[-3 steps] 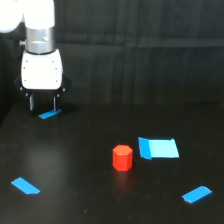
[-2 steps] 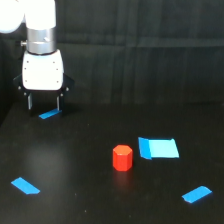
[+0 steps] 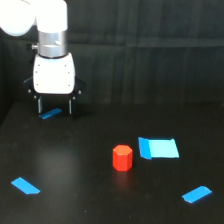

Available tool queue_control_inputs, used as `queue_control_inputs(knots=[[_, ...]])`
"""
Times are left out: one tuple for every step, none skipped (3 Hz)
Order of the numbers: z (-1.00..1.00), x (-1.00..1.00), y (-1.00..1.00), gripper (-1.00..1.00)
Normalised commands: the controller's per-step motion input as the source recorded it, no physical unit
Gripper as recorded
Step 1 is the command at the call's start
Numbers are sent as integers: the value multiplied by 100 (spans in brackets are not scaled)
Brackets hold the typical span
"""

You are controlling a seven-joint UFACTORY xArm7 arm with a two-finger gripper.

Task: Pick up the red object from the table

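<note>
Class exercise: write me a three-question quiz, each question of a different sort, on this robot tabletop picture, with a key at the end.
1. True or false: the gripper is closed around the red object.
2. Multiple choice: what lies just to the exterior view's right of the red object? A) a green ball B) the large blue rectangle C) a white cup
3. Fill in: the gripper's fingers frame a small blue tape strip on the black ____.

Key
1. False: the gripper is open, far from the block at the exterior view's upper left.
2. B
3. table
</note>
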Motion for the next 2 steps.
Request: queue_control_inputs(knots=[[-3,87,-62,92],[-17,93,-76,100]])
